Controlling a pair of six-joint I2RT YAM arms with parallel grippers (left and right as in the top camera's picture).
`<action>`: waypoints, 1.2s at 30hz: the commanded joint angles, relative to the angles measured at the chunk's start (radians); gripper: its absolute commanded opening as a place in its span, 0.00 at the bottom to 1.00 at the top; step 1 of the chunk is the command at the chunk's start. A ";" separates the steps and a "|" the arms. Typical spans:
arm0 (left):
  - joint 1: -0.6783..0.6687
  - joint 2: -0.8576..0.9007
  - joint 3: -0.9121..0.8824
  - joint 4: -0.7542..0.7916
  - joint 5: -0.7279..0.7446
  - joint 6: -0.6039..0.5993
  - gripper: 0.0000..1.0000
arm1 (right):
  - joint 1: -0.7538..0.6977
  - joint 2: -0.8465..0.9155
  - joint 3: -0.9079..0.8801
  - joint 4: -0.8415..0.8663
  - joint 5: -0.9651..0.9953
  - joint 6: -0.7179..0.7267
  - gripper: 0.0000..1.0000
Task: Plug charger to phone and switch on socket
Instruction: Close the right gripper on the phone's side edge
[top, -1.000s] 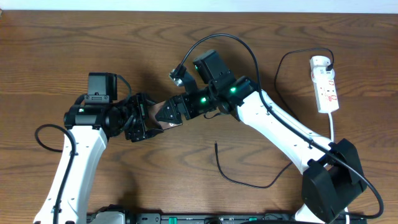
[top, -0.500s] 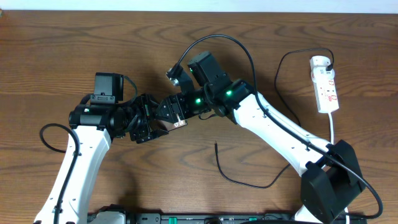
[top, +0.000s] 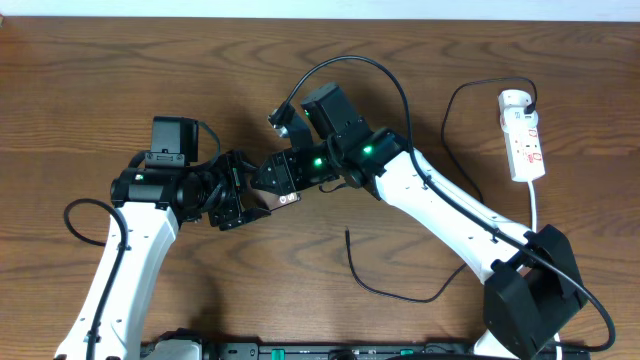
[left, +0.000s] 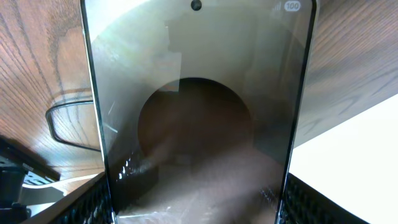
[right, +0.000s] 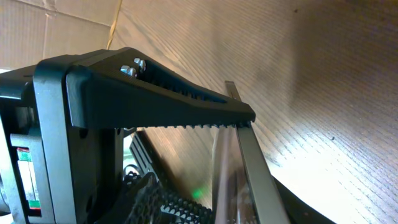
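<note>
Wood worktop (top: 100, 60): brown grain, and it carries everything. You have open room along its left side and the near-middle.
Phone (left: 199, 137): up off the worktop near centre, between the two claws. Its long axis runs left to right, a little skewed.
Left claw (top: 238, 196): spread wide, with a pad on each long edge of the phone, so it has hold of it.
Right claw (top: 278, 180): jaws part-way apart at the phone's punch-hole end. The upper finger (right: 174, 102) touches the phone's thin edge, but you cannot tell whether it grips.
Charger (top: 349, 250): black cable lying on the worktop. Its free tip is right of the phone and toward the near edge, so your right arm is the nearer one.
Socket (top: 524, 135): far-right corner, lying along the right edge, well apart from both claws.
Judgement: the port end looks buried toward the left claw's palm, so expose it before bringing the tip in.
Risk: the right forearm crosses above the cable's run.
</note>
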 joint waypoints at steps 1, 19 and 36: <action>-0.002 -0.006 0.010 0.003 0.033 -0.016 0.07 | 0.016 -0.005 0.016 0.000 -0.010 -0.010 0.43; -0.002 -0.006 0.010 0.010 0.039 -0.007 0.07 | 0.016 0.017 0.008 -0.006 -0.010 -0.024 0.36; -0.002 -0.006 0.010 0.010 0.031 0.007 0.07 | 0.016 0.024 0.008 -0.022 0.011 -0.031 0.25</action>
